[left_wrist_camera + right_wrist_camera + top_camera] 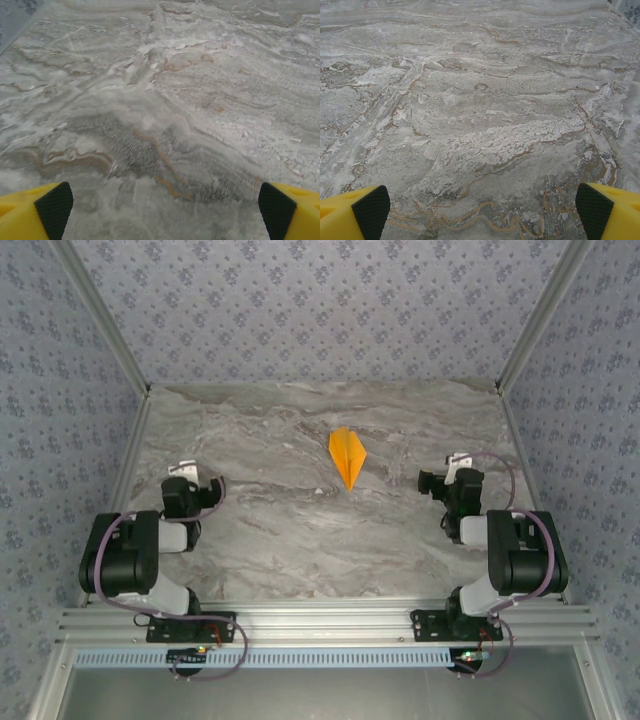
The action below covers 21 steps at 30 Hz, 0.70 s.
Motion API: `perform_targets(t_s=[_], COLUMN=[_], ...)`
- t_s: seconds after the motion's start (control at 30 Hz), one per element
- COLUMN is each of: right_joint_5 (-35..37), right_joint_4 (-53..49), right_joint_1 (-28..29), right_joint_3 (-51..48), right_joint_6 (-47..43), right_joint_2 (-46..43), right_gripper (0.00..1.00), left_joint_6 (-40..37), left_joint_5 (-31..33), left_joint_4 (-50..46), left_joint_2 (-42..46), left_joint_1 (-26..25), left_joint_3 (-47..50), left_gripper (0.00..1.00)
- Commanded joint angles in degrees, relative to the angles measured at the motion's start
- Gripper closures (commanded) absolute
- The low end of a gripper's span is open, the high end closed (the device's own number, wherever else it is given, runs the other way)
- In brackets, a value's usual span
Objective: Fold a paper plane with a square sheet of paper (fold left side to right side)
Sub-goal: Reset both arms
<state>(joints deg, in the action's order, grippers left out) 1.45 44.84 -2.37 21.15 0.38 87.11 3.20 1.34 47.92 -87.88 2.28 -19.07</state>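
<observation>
The square sheet of paper lies folded into a narrow orange paper plane (347, 457), flat on the marble table (300, 530) right of centre, its long sharp tip toward the near edge. My left gripper (205, 485) is pulled back at the left, well apart from the plane. My right gripper (440, 480) rests at the right, a short way from the plane's right side. In the left wrist view the left gripper (165, 212) stands open, yellow fingers (30, 215) wide over bare marble. In the right wrist view the right gripper (482, 212) is open too, with nothing between its fingers (610, 212).
Patterned walls (320, 310) close the table at the back and both sides. A metal rail (320, 620) runs along the near edge with both arm bases bolted to it. Bare marble lies between the arms and behind the plane.
</observation>
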Motion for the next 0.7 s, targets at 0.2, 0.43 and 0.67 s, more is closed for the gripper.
perform_targets(t_s=[0.2, 0.43, 0.67], right_joint_5=[0.75, 0.85, 0.74], right_joint_4=[1.57, 1.48, 1.39], right_joint_1=[0.72, 0.79, 0.79], right_joint_3=[0.91, 0.91, 0.98], right_joint_6=[-1.50, -1.61, -1.53], right_joint_2=[0.08, 0.15, 0.13], right_gripper=[0.00, 0.00, 0.00], left_joint_6=[-1.23, -1.57, -1.53], left_joint_5=[-1.50, -0.67, -0.65], left_joint_4=[-1.40, -1.43, -1.43], left_joint_2=[0.11, 0.04, 0.07], left_joint_1=[-0.01, -0.55, -0.58], left_joint_3=[-4.45, -4.57, -4.57], left_gripper=[0.02, 0.02, 0.02])
